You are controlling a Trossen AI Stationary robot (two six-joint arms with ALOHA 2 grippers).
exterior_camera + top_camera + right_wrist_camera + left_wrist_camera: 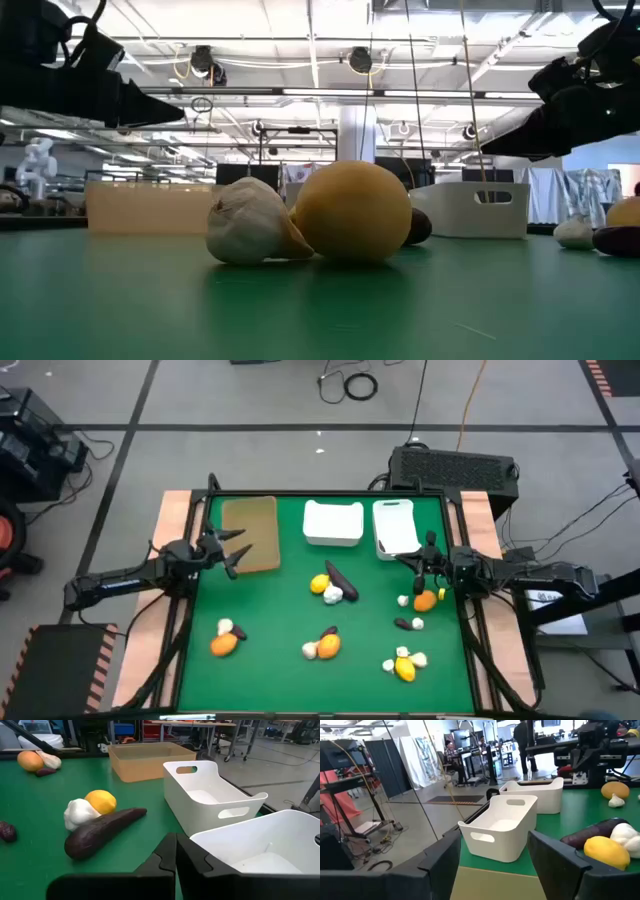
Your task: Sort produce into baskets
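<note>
The left gripper (pixel 238 549) hangs spread over the tan tray (pixel 262 520), the right gripper (pixel 424 559), fingers pressed together, beside the right bin (pixel 396 520).

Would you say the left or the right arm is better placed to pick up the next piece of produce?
Right, probably. The right tool hangs near the right white bin, with an orange fruit and a garlic bulb just below it. The left tool hovers at the tan tray, farther from any piece.

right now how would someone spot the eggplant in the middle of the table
Start at the middle white bin at the table's far edge. Just in front of it sits a cluster of three pieces; the eggplant is the long dark purple one, beside a yellow fruit and white garlic bulb.
</note>
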